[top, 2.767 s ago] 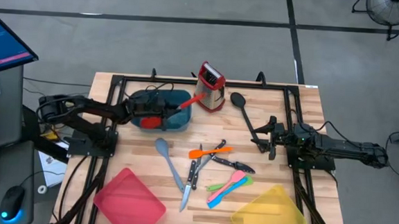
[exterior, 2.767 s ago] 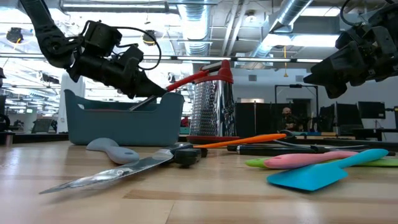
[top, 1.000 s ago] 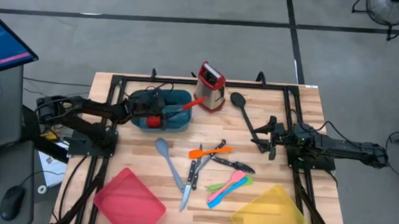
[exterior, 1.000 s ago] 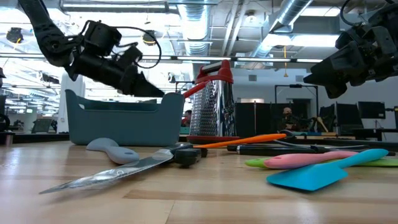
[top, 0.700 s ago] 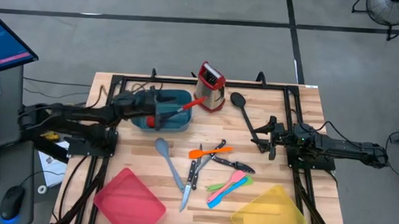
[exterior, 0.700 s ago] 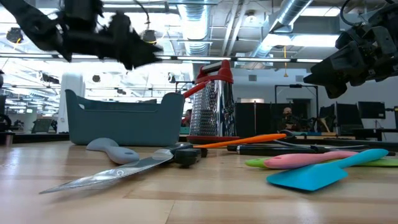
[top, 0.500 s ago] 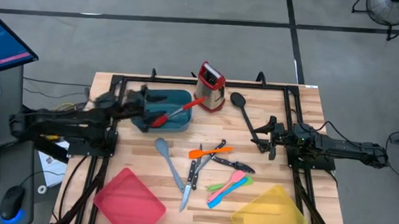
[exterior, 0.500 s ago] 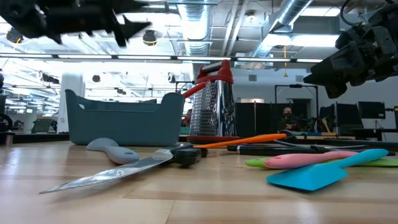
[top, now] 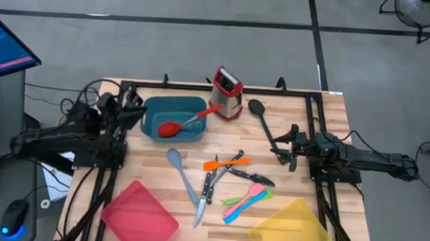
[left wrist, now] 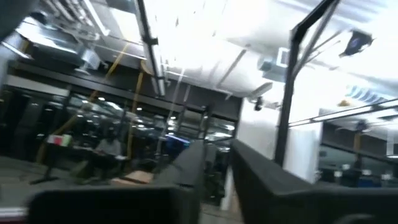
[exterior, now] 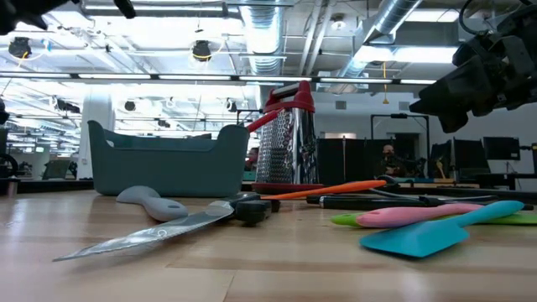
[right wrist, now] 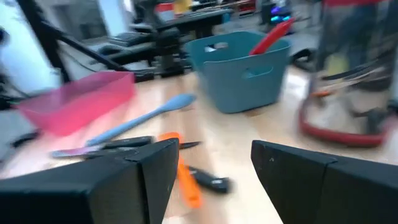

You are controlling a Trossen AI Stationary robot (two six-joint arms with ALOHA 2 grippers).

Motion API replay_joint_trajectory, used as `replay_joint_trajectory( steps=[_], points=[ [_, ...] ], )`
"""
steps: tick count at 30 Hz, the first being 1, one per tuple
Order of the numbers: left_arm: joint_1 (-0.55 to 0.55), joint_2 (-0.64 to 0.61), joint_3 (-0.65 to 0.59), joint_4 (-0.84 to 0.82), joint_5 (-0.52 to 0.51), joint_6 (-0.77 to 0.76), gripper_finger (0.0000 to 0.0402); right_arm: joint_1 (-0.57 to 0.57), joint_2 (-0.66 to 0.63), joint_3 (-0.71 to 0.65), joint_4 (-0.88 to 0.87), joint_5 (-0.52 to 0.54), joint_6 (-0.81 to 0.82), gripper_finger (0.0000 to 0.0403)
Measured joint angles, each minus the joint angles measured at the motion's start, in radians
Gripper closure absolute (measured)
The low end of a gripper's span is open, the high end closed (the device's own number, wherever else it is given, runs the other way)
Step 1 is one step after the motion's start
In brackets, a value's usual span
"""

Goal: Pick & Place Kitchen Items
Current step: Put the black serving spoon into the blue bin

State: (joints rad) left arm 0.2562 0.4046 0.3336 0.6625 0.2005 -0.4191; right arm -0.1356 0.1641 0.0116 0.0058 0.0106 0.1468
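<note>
Two trays up front, well nearer than the teal tray [top: 173,99]: a red tray [top: 140,215] to its left, a yellow tray [top: 290,230] far to its right. Between them and the teal tray the loose pieces lie flat on the tabletop [top: 327,116]: steel knives [top: 202,202], a grey-blue spoon [top: 182,171] just short of the teal tray, and pink, green and blue utensils [top: 246,199] plus an orange one [top: 223,164] off to its right. Inside the teal tray rests the red spoon [top: 179,124], handle propped over its right rim. Just right of that tray stands the grater [top: 228,94], then the black ladle [top: 263,123]. The left hand [top: 131,109] hovers off the teal tray's left side, empty, nearly closed. The right hand [top: 282,145] hangs well right of the tray by the ladle's handle, part open, holding nothing.
</note>
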Motion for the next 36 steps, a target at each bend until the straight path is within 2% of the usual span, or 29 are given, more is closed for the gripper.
replay_joint_trajectory(
  steps=[2,7,12,14,18,21,25,28,32,36],
  points=[
    [0.0,-0.009,0.0,0.005,0.011,-0.029,0.039,-0.007,0.0,0.0,0.005,0.04,-0.053,0.0188],
    [0.0,-0.031,0.0,-0.001,0.021,-0.073,0.0399,-0.026,0.0,0.0,0.02,0.087,-0.044,0.0188],
    [0.0,-0.071,0.0,-0.009,0.074,-0.104,0.04,-0.048,0.0,0.0,0.076,0.103,-0.001,0.0188],
    [0.0,-0.097,0.0,-0.043,0.094,-0.111,0.04,-0.05,-0.001,0.0,0.125,0.104,0.155,0.0188],
    [0.0,-0.152,0.0,-0.22,0.084,-0.093,0.04,-0.05,-0.001,0.0,0.179,0.134,0.594,0.0188],
    [0.0,-0.173,0.0,-0.415,0.022,-0.083,0.04,-0.05,0.0,0.0,0.173,0.161,0.735,0.0188],
    [0.0,-0.175,0.0,-0.599,-0.012,-0.075,0.04,-0.049,-0.001,0.0,0.176,0.224,0.782,0.0188],
    [0.0,-0.177,0.0,-0.676,-0.014,-0.059,0.04,-0.05,-0.001,0.0,0.175,0.261,0.794,0.0188],
    [-0.01,-0.208,0.0,-0.693,-0.053,-0.037,0.04,-0.051,-0.001,0.0,0.179,0.32,0.798,0.0188],
    [-0.058,-0.261,0.0,-0.716,-0.141,-0.007,0.04,-0.051,-0.001,0.0,0.269,0.331,0.783,0.0188]
  ],
)
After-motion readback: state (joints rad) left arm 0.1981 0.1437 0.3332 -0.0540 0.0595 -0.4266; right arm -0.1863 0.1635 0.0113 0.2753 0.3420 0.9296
